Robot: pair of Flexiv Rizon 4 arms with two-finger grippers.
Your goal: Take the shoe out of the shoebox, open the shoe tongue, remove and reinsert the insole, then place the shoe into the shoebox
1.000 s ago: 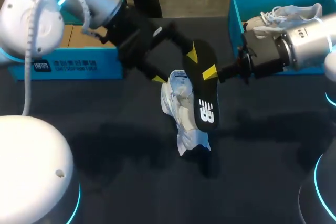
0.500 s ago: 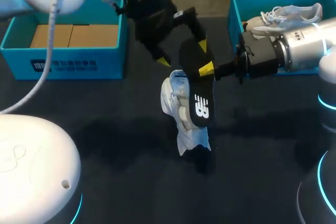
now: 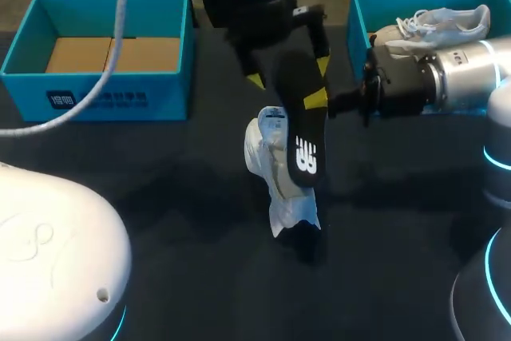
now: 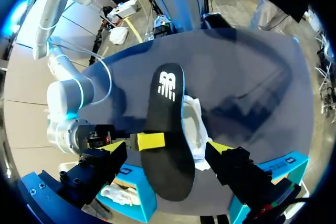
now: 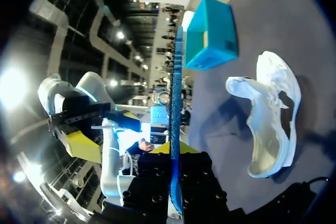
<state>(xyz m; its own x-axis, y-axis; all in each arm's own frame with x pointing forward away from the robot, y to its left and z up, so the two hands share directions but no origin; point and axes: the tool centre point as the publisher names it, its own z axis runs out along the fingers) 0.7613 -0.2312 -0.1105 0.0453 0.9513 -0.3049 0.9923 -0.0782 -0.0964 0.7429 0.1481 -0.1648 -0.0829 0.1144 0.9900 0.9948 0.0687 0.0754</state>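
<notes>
**Insole up in the air, pinched at the waist**

The black insole (image 3: pixel 303 137) hangs at the centre of the frame, just over the white shoe (image 3: pixel 271 169), which lies on the dark table (image 3: pixel 160 221) below and to its left. The insole's long axis runs almost straight up and down the frame. Its logo end is low by the shoe, and the other end is up toward top centre.

The right gripper (image 3: pixel 318 101) comes in from the right edge and is clamped on the insole about midway, with a yellow tip flat on its face. The left gripper (image 3: pixel 289 73), at top centre, stands spread wide with a finger on either side of the upper end, and I can't see it touching anything.

My read is that this is a light, thin, bendy piece, more grippy than slick. With a mid-length pinch the ends will likely flop, so it is better held across the flat faces, nearer the leading end, to steer it in. The shoe looks soft and may slide unless pinned.

One blue box (image 3: pixel 104 89) sits upper left. Another (image 3: pixel 359 13), upper right, holds a second shoe (image 3: pixel 443 20).
</notes>
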